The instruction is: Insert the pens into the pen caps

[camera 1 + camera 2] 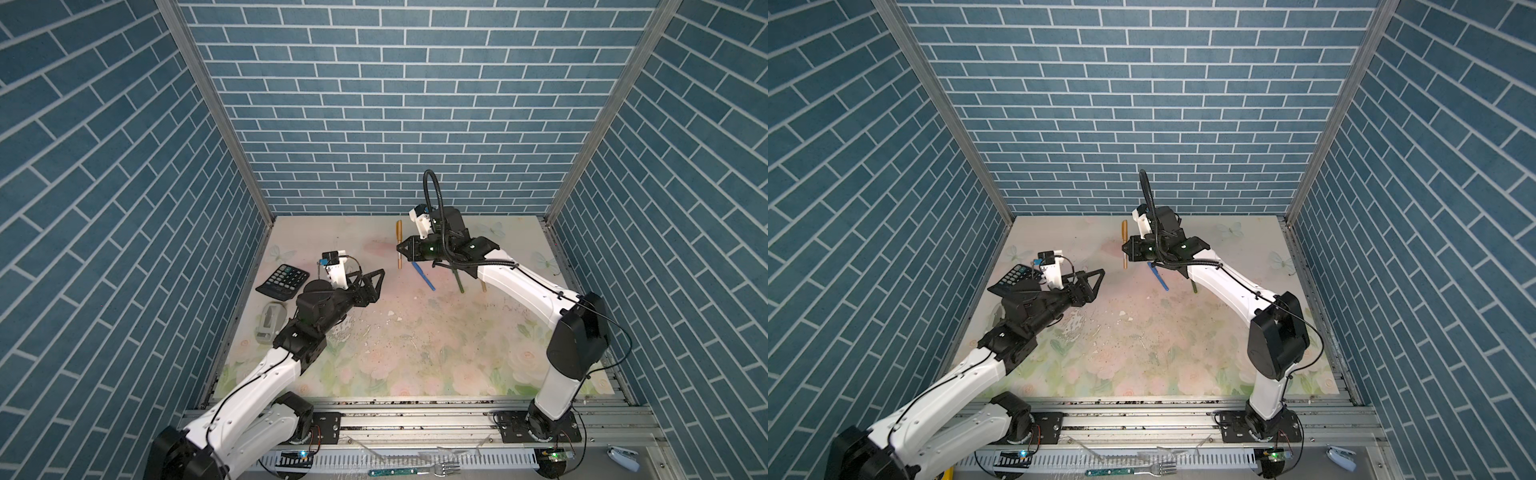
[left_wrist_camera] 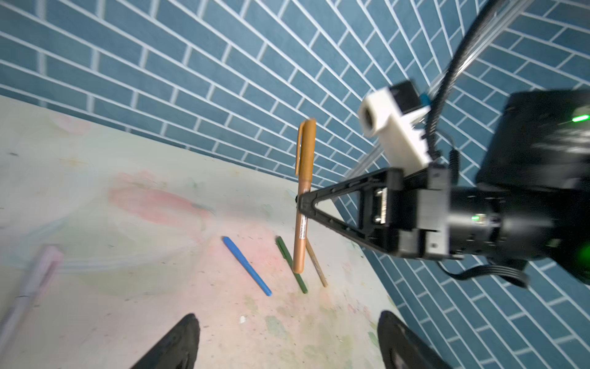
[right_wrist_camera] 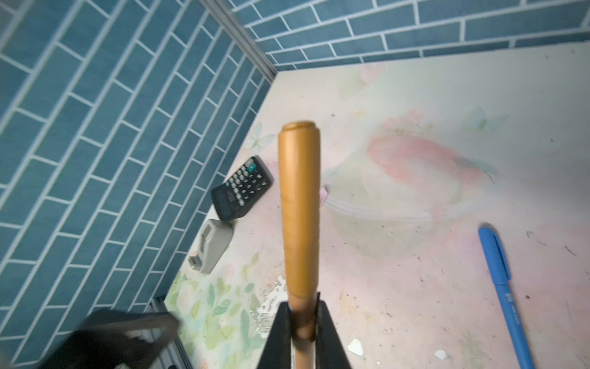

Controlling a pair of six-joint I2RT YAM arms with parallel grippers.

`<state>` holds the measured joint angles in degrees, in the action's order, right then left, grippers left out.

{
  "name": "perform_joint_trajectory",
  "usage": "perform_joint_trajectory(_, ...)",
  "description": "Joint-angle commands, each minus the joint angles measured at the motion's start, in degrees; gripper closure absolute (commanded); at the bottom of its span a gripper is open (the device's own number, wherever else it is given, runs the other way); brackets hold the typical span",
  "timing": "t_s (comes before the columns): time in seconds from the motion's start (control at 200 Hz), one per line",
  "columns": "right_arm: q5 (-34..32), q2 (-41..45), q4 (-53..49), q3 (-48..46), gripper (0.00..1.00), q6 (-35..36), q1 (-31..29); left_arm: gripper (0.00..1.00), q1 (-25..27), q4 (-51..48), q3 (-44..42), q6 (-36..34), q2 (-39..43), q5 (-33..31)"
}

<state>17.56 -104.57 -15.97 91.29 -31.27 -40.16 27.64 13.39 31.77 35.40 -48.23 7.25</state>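
Note:
My right gripper (image 1: 399, 248) (image 1: 1124, 248) (image 3: 303, 322) is shut on a gold pen (image 1: 399, 243) (image 1: 1124, 243) (image 2: 301, 223), held upright above the back of the table. A gold pen cap (image 2: 307, 143) (image 3: 299, 204) sits on the pen's upper end. My left gripper (image 1: 375, 286) (image 1: 1096, 282) (image 2: 287, 338) is open and empty, a short way to the left of that pen. A blue pen (image 1: 423, 276) (image 2: 245, 265) (image 3: 504, 294), a dark green pen (image 1: 458, 282) (image 2: 292, 266) and another gold pen (image 2: 316, 263) lie on the table under the right arm. A blurred pale pink pen (image 2: 35, 287) shows in the left wrist view.
A black calculator (image 1: 282, 280) (image 3: 242, 188) and a grey tape dispenser lie by the left wall. A teal-handled fork (image 1: 415, 471) lies on the front ledge. Brick-patterned walls close in the floral table (image 1: 415, 353) on three sides.

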Motion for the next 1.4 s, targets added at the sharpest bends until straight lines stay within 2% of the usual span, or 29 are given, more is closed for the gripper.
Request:
perform_joint_trajectory(0.0, -2.39, -7.09, -3.49, -1.13, 0.90, -1.09, 0.09, 0.09, -0.47, -7.30, -3.45, -0.48, 6.51, -7.81)
perform_joint_trajectory(0.12, -4.08, -13.41, -5.62, 0.76, 0.89, -0.62, -0.16, 0.09, -0.61, -9.70, -5.32, -0.94, 10.83, -7.88)
perform_joint_trajectory(0.315, -6.67, -20.26, -10.00, 3.86, 0.86, 1.21, -1.12, 0.09, -0.66, -9.10, -5.98, -1.06, 11.39, -6.22)
perform_joint_trajectory(0.41, -7.45, -23.22, -13.07, 5.87, 0.80, 1.03, -1.27, 0.09, -0.65, -7.87, -5.78, -1.03, 10.59, -5.30)
perform_joint_trajectory(0.53, -11.20, -23.61, -15.23, 6.28, 0.64, 1.21, -1.85, 0.09, -0.66, -6.70, -5.62, -0.77, 9.52, -4.52)
perform_joint_trajectory(0.67, -15.04, -22.59, -18.27, 7.78, 0.59, 2.53, -2.44, 0.09, -0.66, -6.37, -5.22, -0.60, 8.69, -4.43)
perform_joint_trajectory(0.74, -13.96, -21.46, -18.07, 7.94, 0.58, 3.05, -2.55, 0.09, -0.66, -6.73, -4.59, -0.93, 8.68, -4.60)
perform_joint_trajectory(0.88, -12.84, -12.83, -17.96, 8.05, 0.56, 3.69, -2.59, 0.09, -0.65, -12.83, 1.01, -4.45, 8.77, -5.58)
perform_joint_trajectory(0.935, -12.88, -9.29, -17.92, 7.92, 0.55, 4.59, -2.57, 0.07, -0.65, -18.03, 4.53, -6.86, 8.52, -6.62)
perform_joint_trajectory(0.96, -11.29, -7.37, -17.69, 7.52, 0.54, 5.19, -2.55, 0.01, -0.66, -20.68, 6.67, -8.34, 8.25, -6.97)
perform_joint_trajectory(1.04, -11.34, -0.70, -16.42, 4.82, 0.50, 7.59, -2.31, 0.00, -0.64, -29.51, 13.53, -14.56, 6.59, -7.94)
perform_joint_trajectory(1.09, -11.39, 4.70, -14.54, 1.76, 0.45, 9.26, -2.13, 0.01, -0.57, -36.32, 17.57, -16.56, 5.13, -12.18)
perform_joint_trajectory(1.13, -12.19, 8.55, -12.84, -1.14, 0.38, 10.19, -2.18, 0.00, -0.50, -40.89, 20.48, -16.80, 3.86, -16.93)
perform_joint_trajectory(1.15, -13.57, 11.01, -12.01, -2.60, 0.32, 10.75, -2.11, 0.00, -0.55, -42.89, 21.70, -16.73, 3.17, -19.66)
perform_joint_trajectory(1.17, -13.98, 12.96, -11.54, -3.80, 0.20, 11.73, -2.16, 0.00, -0.55, -44.63, 22.81, -16.56, 2.44, -21.60)
perform_joint_trajectory(1.195, -15.04, 15.13, -11.18, -5.11, 0.14, 13.37, -2.22, 0.00, -0.55, -46.54, 24.09, -16.48, 1.45, -23.61)
perform_joint_trajectory(1.22, -17.34, 17.12, -10.57, -6.65, 0.02, 13.35, -2.43, 0.00, -0.48, -47.59, 24.97, -16.94, 0.58, -25.42)
perform_joint_trajectory(1.27, -24.27, 20.73, -8.15, -11.31, 0.01, 10.95, -2.55, 0.00, -0.41, -47.46, 24.97, -17.98, -0.72, -28.86)
perform_joint_trajectory(1.315, -30.08, 23.49, -4.67, -16.62, 0.01, 13.11, -2.40, 0.01, -0.57, -43.33, 22.60, -19.27, -1.24, -31.54)
perform_joint_trajectory(1.39, -39.85, 27.58, 1.32, -24.05, 0.01, 17.97, -1.49, 0.00, -0.57, -28.88, 14.43, -30.51, -0.61, -32.27)
